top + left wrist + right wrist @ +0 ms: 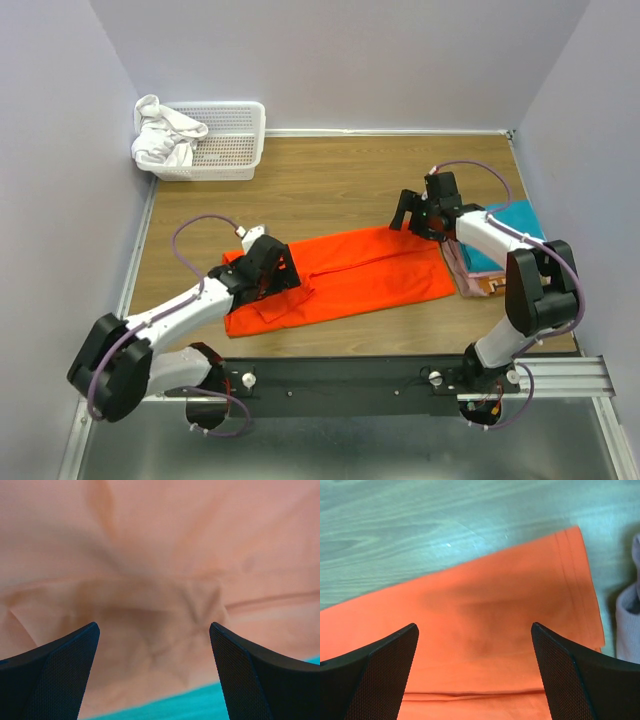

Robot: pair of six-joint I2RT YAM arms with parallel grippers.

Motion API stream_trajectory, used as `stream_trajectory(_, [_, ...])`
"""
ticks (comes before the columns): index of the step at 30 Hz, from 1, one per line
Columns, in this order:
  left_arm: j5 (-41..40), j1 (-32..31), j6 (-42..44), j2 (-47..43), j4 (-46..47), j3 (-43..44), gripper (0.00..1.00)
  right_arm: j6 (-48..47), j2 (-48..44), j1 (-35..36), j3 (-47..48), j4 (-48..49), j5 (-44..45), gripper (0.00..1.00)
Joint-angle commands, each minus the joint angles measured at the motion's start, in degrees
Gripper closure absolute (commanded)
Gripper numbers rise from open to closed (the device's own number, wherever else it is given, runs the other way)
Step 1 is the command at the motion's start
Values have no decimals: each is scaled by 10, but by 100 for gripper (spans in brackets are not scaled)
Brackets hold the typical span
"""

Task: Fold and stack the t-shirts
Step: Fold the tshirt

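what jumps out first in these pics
The bright orange t-shirt, half folded into a long strip mid-table, with the left gripper and right gripper, both open, at its two ends. Next, the white basket in the far left corner, white cloth draped over its rim, and a teal shirt folded at the right.

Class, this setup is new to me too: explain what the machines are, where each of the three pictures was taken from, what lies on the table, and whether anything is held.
These are two robot arms bolted at the table's near edge. The wide picture looks down from above and behind them; the other two come from a camera on each wrist, so the dark wedges are that arm's own fingers. An orange shirt lies flat. The left gripper and right gripper hang over its two ends, both open, holding nothing. Folded shirts lie at the right; a white basket holds a white cloth.
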Motion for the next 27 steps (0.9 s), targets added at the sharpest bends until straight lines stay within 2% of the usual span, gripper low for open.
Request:
stream_trajectory(1, [50, 52, 46, 62, 87, -7, 2, -27, 25, 2, 29, 6, -15, 0])
stream_trajectory(8, [34, 99, 87, 182, 127, 42, 2, -29, 72, 2, 50, 5, 5, 0])
stream_trajectory(12, [53, 127, 113, 270, 143, 76, 2, -19, 71, 2, 20, 5, 0, 0])
stream_trajectory(16, [54, 131, 137, 336, 139, 149, 2, 8, 35, 2, -24, 5, 12, 0])
stream_trajectory(22, [56, 138, 192, 467, 72, 360, 2, 35, -36, 2, -112, 2, -34, 0])
stream_trajectory(27, [70, 138, 215, 534, 46, 471, 2, 43, -101, 4, -168, -4, -75, 0])
